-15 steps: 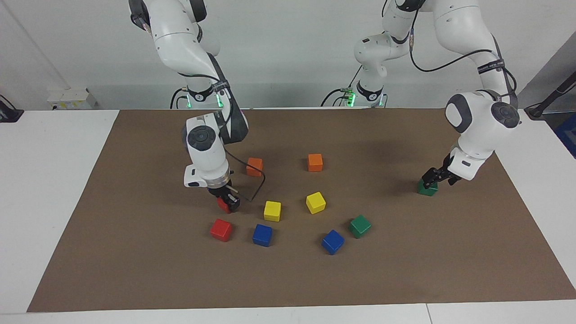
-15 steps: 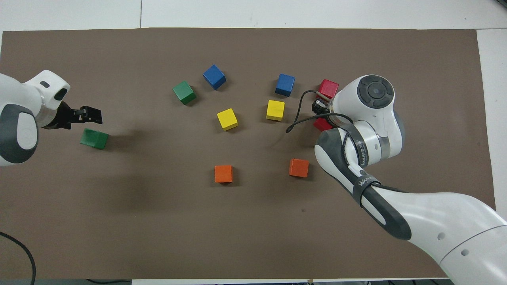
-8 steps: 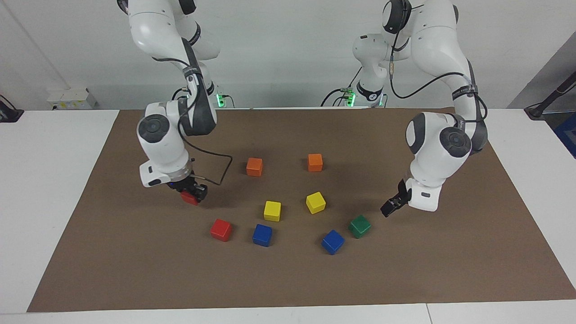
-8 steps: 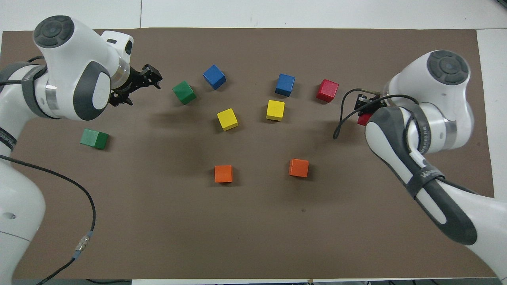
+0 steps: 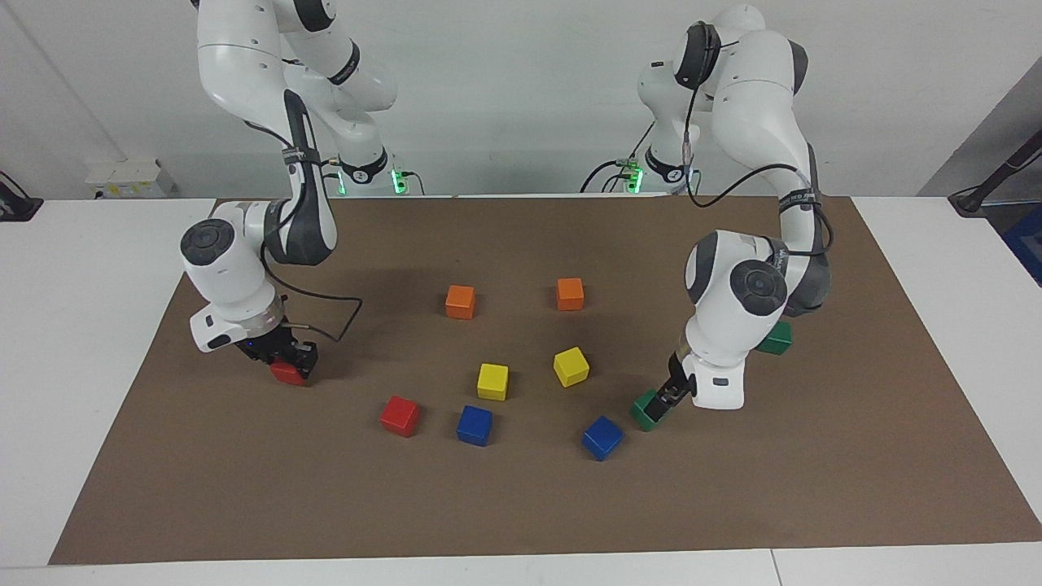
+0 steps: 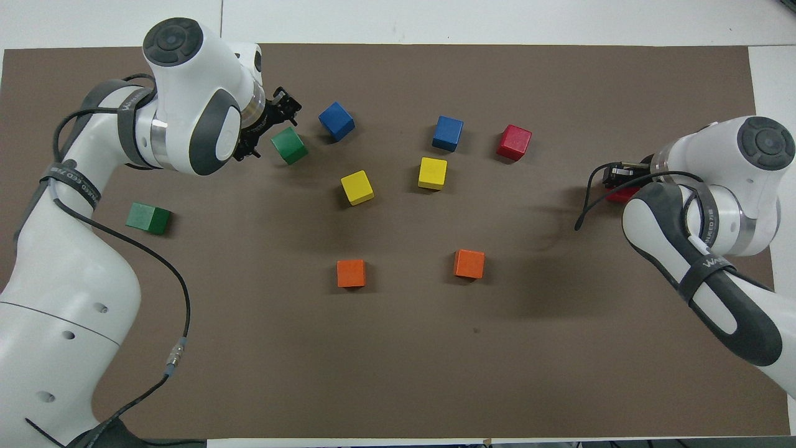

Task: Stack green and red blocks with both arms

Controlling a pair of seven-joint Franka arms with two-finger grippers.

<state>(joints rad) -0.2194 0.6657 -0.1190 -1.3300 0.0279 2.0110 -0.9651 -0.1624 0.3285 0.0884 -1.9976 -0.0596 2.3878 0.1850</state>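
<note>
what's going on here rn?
Two arms are sorting blocks on a brown mat. The right gripper is shut on a red block, low over the mat at its own end. The left gripper is open, nearing a green block beside a blue one. The other red block and green block lie loose; nothing is stacked yet.

I see a plain brown mat point(image 5: 521, 505) over a white table point(image 5: 81, 342). On it I count two bright red cubes point(image 5: 400, 416) point(image 5: 286, 373), two dark green cubes point(image 5: 647, 411) point(image 5: 775, 338), two blue cubes point(image 5: 475, 425) point(image 5: 602, 438), two yellow cubes point(image 5: 492, 381) point(image 5: 571, 366) and two orange cubes point(image 5: 460, 301) point(image 5: 570, 294), all unpatterned. My arms are white with dark grey joints; both grippers point(image 5: 295, 358) point(image 5: 672, 392) are black.
</note>
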